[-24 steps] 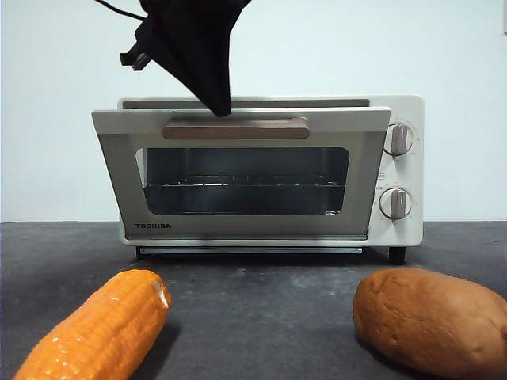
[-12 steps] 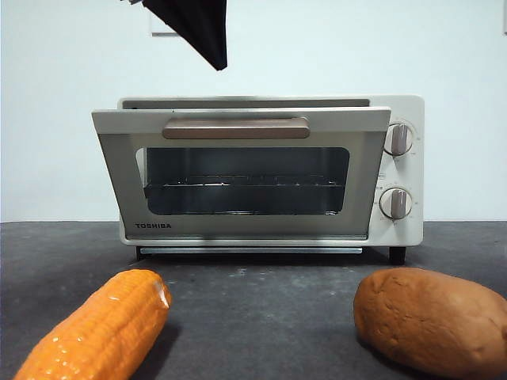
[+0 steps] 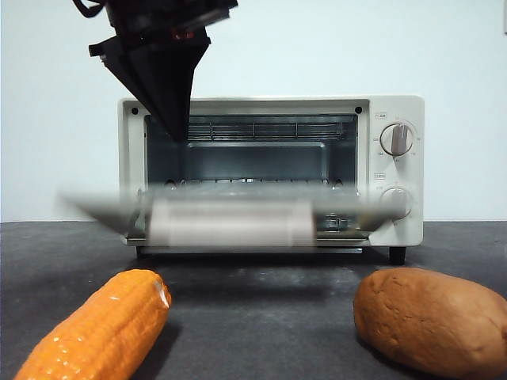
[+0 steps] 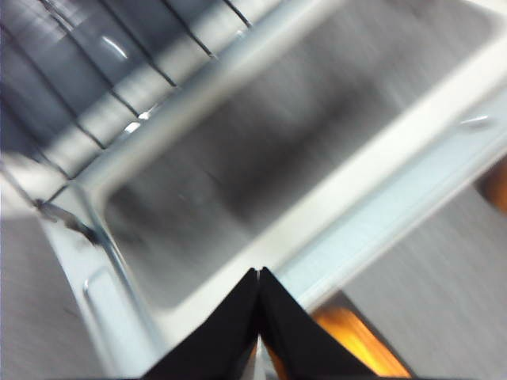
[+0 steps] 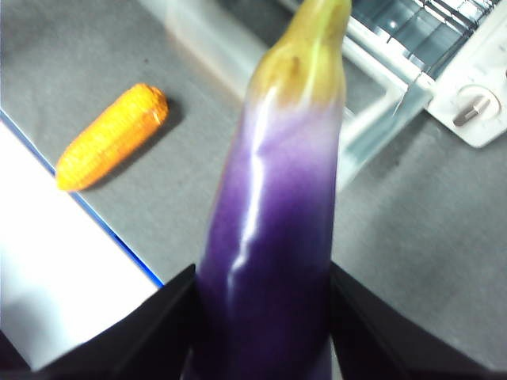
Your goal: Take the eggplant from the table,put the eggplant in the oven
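On the flat dark grey table, an orange corn cob lies at front left, clear of the work and no part of the task. Above it, the left gripper hangs as a dark wedge before the upper left corner of the cream-white toaster oven; its wrist view shows the two black jaws pressed together, holding nothing, and looking down onto the blurred glass door. That door, with its beige bar handle, is smeared by motion and lies nearly level, leaving the cavity and its wire rack exposed, probably so the vegetable can go straight in. At front right sits a brown potato-like lump, likewise out of the way. The glossy dark purple eggplant does not appear in the front view; the right wrist view shows it off the table, pinched at its thick end in the right gripper, yellowish stem pointing towards the open oven. Gripped that way, it could probably be slid in stem first.
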